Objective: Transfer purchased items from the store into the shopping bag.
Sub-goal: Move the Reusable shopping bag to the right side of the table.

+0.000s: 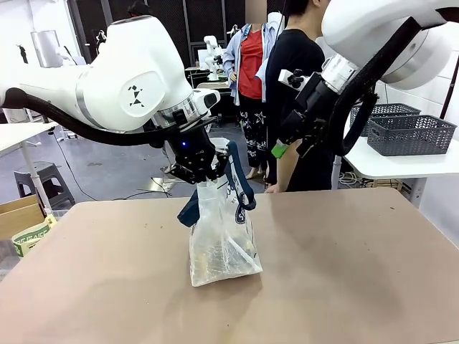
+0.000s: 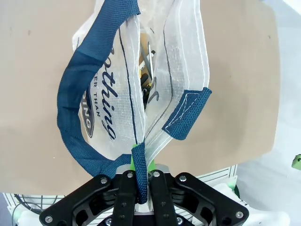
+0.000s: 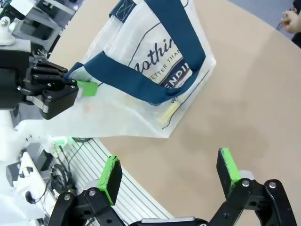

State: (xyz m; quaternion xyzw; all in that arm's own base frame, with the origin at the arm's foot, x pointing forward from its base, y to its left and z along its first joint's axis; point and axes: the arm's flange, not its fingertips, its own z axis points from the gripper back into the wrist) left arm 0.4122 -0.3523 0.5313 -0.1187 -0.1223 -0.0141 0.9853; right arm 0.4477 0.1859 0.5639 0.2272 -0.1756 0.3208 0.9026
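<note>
The shopping bag (image 1: 224, 240), translucent whitish plastic with navy strap handles, stands on the tan table (image 1: 344, 272) near its middle. My left gripper (image 1: 203, 177) is shut on the bag's top edge at a navy strap, holding that side up. In the left wrist view the fingers (image 2: 129, 186) pinch the strap end and rim of the bag (image 2: 183, 56), whose mouth gapes; items (image 2: 147, 75) show dimly inside. My right gripper (image 1: 287, 149) hangs open above the table's far side, right of the bag. In the right wrist view my right gripper (image 3: 169, 172) is open and holds nothing, with the bag (image 3: 160, 101) and the left gripper (image 3: 77, 87) beyond it.
A person (image 1: 297, 72) stands at the table's far edge behind my right arm; a hand (image 3: 292, 21) shows at the table's edge. Two dark grey mesh baskets (image 1: 409, 134) sit on a white side table at the right. A cardboard box (image 1: 20, 218) stands low at the left.
</note>
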